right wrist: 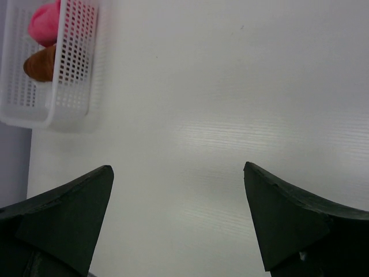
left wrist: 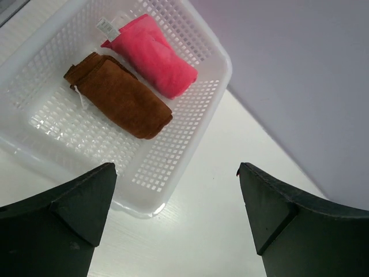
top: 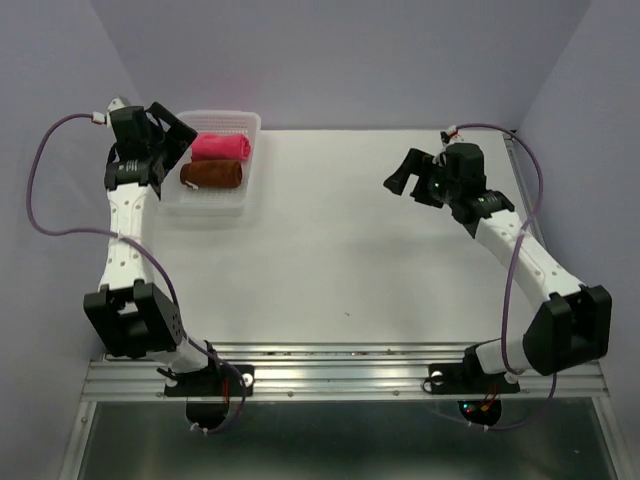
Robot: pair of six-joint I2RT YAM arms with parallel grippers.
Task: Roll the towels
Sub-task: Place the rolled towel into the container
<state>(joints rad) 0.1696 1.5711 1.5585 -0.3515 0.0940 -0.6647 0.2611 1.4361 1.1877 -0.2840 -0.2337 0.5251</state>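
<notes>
The pink-red towel and the rust brown towel lie rolled side by side in the white plastic basket at the far left of the table. Both show in the left wrist view, pink and brown, and partly in the right wrist view, pink and brown. My left gripper is open and empty, raised beside the basket's left end. My right gripper is open and empty above the table's far right part.
The basket sits near the back wall. The white table ends at a metal rail at the near edge. Grey walls close in the left, back and right sides. Purple cables loop off both arms.
</notes>
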